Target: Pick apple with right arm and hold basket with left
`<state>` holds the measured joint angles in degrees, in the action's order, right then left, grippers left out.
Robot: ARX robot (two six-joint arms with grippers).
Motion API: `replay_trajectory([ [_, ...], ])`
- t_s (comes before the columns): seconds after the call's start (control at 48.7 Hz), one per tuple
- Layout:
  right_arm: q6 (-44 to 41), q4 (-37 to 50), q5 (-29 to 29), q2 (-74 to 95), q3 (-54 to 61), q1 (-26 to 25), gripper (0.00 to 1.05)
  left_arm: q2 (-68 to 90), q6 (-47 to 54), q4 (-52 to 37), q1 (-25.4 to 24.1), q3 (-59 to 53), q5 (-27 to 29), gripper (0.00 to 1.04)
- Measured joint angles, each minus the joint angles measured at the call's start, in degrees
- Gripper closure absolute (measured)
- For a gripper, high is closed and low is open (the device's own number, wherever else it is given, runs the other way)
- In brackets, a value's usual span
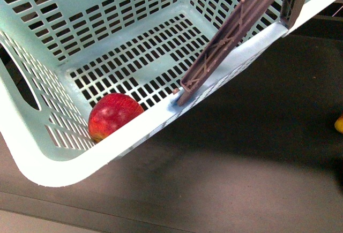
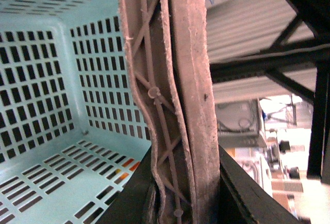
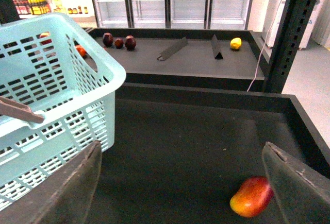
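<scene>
item: left jaws. closed on the brown handle (image 2: 175,105), with a dark finger (image 2: 242,193) showing on each side of it; nothing else held.
item: right jaws. spread wide and empty, hanging over the dark desk (image 3: 196,147).
item: basket (image 1: 48,163). mint-green, hung tilted from the handle over the desk, near corner lowest.
item: apple (image 1: 113,115). red, inside the basket, lying in the low near corner against the wall.
item: yellow-orange fruit (image 3: 252,197). on the desk, just beside one of my right fingers (image 3: 294,183); not mine to take.
status, by my reckoning: apple in the basket, hold in hand.
hazards: the ribbed handle may slip or swing in my left jaws. a steeper tilt would roll the apple along the wall or over the rim. my open right jaws, lowered carelessly, could close on the wrong fruit or knock the basket.
</scene>
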<state>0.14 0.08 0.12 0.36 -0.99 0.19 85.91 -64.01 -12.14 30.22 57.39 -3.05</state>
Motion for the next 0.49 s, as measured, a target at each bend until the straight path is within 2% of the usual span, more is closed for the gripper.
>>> replay_trajectory([
  [0.041,0.0,0.0,0.0,0.0,0.0,0.0,0.07,0.0,-2.8,3.0,0.4,0.9,8.5,0.84],
  [0.103,0.0,0.0,-0.1,0.0,0.0,0.0,0.09,0.0,-8.3,4.4,0.3,1.2,16.7,0.84],
  [0.164,0.0,0.0,0.0,0.0,0.0,0.0,0.09,0.0,-13.0,4.8,-1.8,1.3,21.4,0.85],
  [0.287,0.0,0.0,0.0,0.0,0.0,0.0,0.09,0.2,-14.6,4.8,-6.3,1.9,22.2,0.85],
  [0.493,0.0,0.0,-0.1,0.0,0.0,0.0,0.09,4.0,-16.9,2.2,-11.1,2.3,19.3,0.85],
])
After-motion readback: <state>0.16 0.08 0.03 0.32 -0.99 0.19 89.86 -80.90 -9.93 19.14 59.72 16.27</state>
